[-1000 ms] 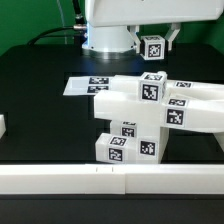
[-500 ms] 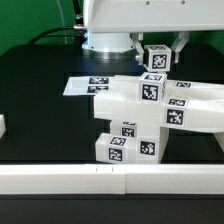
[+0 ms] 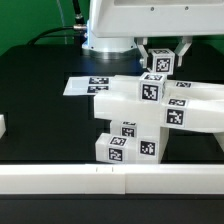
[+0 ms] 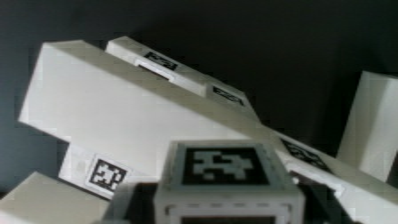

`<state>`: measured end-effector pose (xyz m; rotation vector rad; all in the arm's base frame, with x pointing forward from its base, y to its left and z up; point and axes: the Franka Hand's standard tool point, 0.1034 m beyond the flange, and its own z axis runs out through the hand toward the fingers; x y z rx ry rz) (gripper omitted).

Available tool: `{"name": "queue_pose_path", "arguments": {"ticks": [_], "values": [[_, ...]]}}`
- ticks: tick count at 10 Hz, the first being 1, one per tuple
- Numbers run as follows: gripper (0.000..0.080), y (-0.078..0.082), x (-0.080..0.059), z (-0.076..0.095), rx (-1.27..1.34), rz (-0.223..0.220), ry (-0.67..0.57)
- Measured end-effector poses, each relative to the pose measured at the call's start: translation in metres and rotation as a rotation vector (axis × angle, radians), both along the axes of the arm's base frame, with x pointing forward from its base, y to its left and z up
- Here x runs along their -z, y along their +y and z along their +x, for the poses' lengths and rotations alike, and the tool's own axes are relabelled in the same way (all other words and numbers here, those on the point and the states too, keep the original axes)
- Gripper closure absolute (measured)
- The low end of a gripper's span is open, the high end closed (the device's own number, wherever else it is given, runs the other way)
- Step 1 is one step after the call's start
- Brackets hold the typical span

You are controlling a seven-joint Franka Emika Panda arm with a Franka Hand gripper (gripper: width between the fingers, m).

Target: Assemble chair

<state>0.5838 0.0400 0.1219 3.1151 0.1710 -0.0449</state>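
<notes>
- Matte white plastic makes up the part-built chair [image 3: 150, 112], which stands on the black surface [image 3: 40, 110] in the middle of the exterior view; several blocky parts already look joined: a low tagged block at the bottom, a thicker block above it, and long bars reaching toward the exterior view's right
- The gripper [image 3: 158, 58] hangs just behind and above that stack, its jaws narrowed onto a small tagged block [image 3: 157, 62]; a dark finger shows on either side of the block, so it reads as held, clear of the surface
- From the wrist view the same tagged block [image 4: 224, 165] sits between the jaws, with the slanted white bars [image 4: 143, 95] of the assembly below it and apart from it; no contact yet
- The marker board [image 3: 85, 84] lies flat behind the stack; a further white piece [image 3: 3, 126] shows at the exterior view's left edge, too cropped to identify
- Judgement: the work looks roughly midway; the base and main body are together, the carried block is not yet seated, and at least that piece remains to fit; which socket it is meant for cannot be told
</notes>
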Motion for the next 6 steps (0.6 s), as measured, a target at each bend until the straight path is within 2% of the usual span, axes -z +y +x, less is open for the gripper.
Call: {"name": "queue_pose_path", "arguments": {"ticks": [6], "values": [[0.0528, 0.0020, 0.0087, -0.0009, -0.006, -0.005, 0.000]]}}
